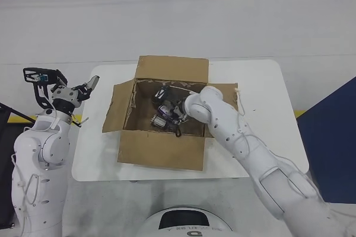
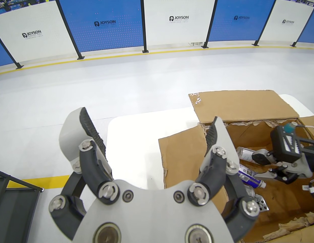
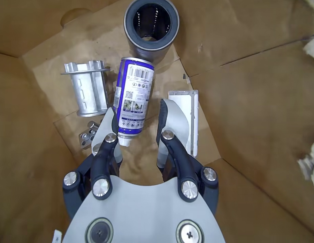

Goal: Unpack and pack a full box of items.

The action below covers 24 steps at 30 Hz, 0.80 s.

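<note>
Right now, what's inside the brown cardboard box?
A blue spray can, a dark hollow cylinder, a silver flanged part, a white block, and the right tool. The white arm covers some floor.

The blue-and-white cylindrical metal spray can [image 3: 134,94] carries a barcode, a square code and fine print too small to read. Farther off, the blue perforated fence panels [image 2: 178,36] each bear a dark logo and a word
</note>
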Each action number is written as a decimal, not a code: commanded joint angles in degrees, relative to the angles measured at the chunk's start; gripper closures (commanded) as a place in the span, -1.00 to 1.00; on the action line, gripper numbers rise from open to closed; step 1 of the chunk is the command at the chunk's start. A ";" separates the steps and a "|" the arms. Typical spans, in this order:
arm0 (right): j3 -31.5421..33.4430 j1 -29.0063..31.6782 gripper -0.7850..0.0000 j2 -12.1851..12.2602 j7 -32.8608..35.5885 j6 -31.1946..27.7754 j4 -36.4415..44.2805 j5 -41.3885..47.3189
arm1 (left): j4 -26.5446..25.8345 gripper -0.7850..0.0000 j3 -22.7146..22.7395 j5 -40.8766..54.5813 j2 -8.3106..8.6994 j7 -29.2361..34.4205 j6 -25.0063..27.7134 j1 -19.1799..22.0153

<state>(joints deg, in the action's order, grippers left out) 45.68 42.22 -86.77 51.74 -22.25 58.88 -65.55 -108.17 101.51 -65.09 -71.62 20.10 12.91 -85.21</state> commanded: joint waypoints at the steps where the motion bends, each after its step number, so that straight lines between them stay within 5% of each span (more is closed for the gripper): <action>1: -0.86 -1.28 0.16 -0.66 -0.82 -0.03 -3.10 1.22 | 0.00 -1.00 0.00 0.00 0.00 0.00 0.00 0.00; 17: -7.43 -7.88 0.10 -6.78 -4.13 2.76 -20.49 7.58 | 0.00 -1.00 0.00 0.00 0.00 0.00 0.00 0.00; 19: -7.91 -8.34 0.28 -7.36 -4.48 2.48 -21.65 8.00 | 0.00 -1.00 0.00 0.00 0.00 0.00 0.00 0.00; 21: -8.23 -8.80 1.00 -7.80 -5.36 2.37 -22.18 8.03 | 0.00 -1.00 0.00 0.00 0.00 0.00 0.00 0.00; 24: -8.22 -9.01 1.00 -7.94 -7.13 3.10 -21.66 7.31 | 0.00 -1.00 0.00 0.00 0.00 0.00 0.00 0.00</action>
<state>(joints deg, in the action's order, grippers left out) 37.39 33.22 -94.74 45.02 -19.48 36.93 -57.94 -108.17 101.51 -65.09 -71.62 20.10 12.91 -85.21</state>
